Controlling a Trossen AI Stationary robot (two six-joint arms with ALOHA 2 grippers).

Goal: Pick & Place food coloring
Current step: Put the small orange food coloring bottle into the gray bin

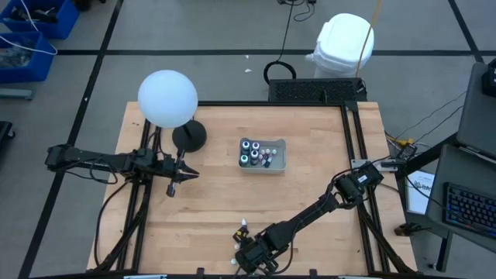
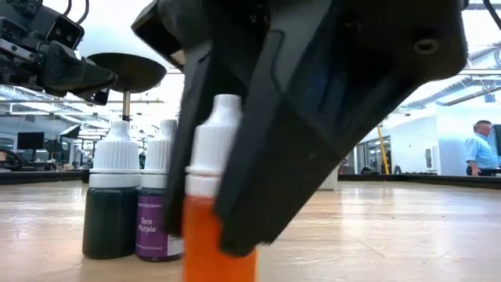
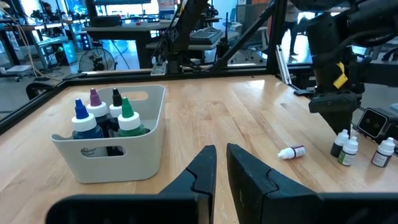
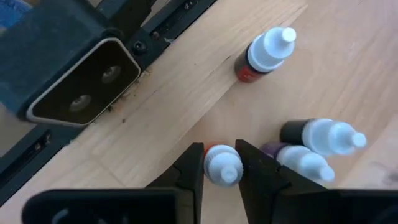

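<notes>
Several small white-capped food coloring bottles stand near the table's near edge: an orange one, a purple one, a dark one and a red one. One more lies on its side. My right gripper points down over this group, shut on the orange bottle. Bigger bottles stand in the grey tray at mid-table. My left gripper hovers left of the tray, slightly open and touching nothing. My right gripper pinches the orange bottle's white cap between its two fingers, coming from above and pointing down. The bottle stands upright in the hold. Its base lies below the low view's edge, so whether it rests on the table cannot be told.
A white globe lamp on a black base stands at the far left. The low camera's housing sits on the near frame rail beside the bottles. Bare wood lies between the tray and the bottle group. A person stands far behind.
</notes>
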